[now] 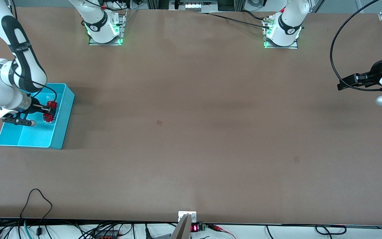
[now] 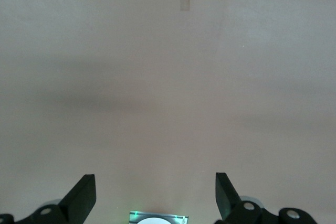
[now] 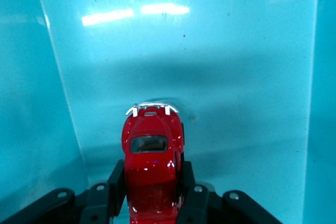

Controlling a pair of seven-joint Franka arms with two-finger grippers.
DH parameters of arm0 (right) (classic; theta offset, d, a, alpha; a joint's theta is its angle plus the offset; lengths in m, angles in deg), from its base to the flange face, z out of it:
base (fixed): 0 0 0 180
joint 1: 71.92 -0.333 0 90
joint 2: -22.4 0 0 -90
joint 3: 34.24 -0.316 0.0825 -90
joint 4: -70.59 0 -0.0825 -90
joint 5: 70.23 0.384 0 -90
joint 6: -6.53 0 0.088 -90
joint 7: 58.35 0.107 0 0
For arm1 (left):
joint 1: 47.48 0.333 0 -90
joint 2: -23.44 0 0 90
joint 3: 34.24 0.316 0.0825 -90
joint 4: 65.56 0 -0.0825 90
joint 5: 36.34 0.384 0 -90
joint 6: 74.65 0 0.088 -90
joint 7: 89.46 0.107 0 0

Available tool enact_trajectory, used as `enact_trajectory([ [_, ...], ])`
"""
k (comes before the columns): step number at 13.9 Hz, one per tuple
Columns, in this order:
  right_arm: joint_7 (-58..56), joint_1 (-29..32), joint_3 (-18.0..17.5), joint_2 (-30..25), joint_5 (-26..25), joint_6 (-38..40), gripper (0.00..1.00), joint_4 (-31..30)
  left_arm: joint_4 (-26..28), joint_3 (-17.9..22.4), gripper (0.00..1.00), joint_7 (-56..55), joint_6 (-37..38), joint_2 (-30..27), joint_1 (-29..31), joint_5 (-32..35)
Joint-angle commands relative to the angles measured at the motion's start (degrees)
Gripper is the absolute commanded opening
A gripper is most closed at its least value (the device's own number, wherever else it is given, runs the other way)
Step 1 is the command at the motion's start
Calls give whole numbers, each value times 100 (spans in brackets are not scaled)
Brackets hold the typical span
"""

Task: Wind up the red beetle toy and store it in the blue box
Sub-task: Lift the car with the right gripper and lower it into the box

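The right gripper [image 1: 49, 111] is clenched on the tiny glossy red beetle-shaped toy car [image 3: 152, 166], its black fingers [image 3: 116, 182] pressing the car's flanks while the silvery bumper end points toward the front side of the rectangular turquoise-blue plastic bin [image 1: 60, 132], which sits at about nine o'clock on the brown table [image 1: 191, 132], at the right arm's end. The toy hangs inside the bin's walls, over the part of its floor nearest the robots' bases, not yet set down. To finish the storing step well, lower the car until it meets the floor, keep it clear of the sloping wall, then part the fingers only slightly so it does not tip or roll. The left gripper [image 2: 155, 195] waits released and empty over bare table at about three o'clock
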State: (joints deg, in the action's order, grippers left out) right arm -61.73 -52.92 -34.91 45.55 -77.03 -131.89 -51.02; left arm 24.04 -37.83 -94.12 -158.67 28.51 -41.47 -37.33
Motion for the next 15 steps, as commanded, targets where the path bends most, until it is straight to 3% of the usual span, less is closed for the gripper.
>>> enact_trajectory([
  [1, -100, -45, 76, 84, 39, -97, 16, 14, -110, -10, 100, 193, 149, -15, 41, -103],
  [2, -153, -45, 85, 110, 47, -97, 24, 14, -101, -10, 100, 202, 158, -15, 41, -103],
  [4, -153, -45, 85, 128, 47, -97, 70, 23, -110, -10, 100, 254, 149, -15, 41, -103],
  [6, -171, -45, 85, 119, 39, -89, 77, 23, -110, -10, 100, 333, 149, -15, 41, -103],
  [7, -171, -45, 85, 110, 39, -89, 93, 23, -110, -1, 100, 351, 149, -15, 50, -112],
  [8, -171, -45, 85, 93, 39, -80, 100, 32, -110, -10, 100, 351, 140, -15, 58, -112],
  [15, -162, -186, 15, -1092, 39, 559, 100, 207, -189, -89, 100, 369, 315, -24, 76, -235],
])
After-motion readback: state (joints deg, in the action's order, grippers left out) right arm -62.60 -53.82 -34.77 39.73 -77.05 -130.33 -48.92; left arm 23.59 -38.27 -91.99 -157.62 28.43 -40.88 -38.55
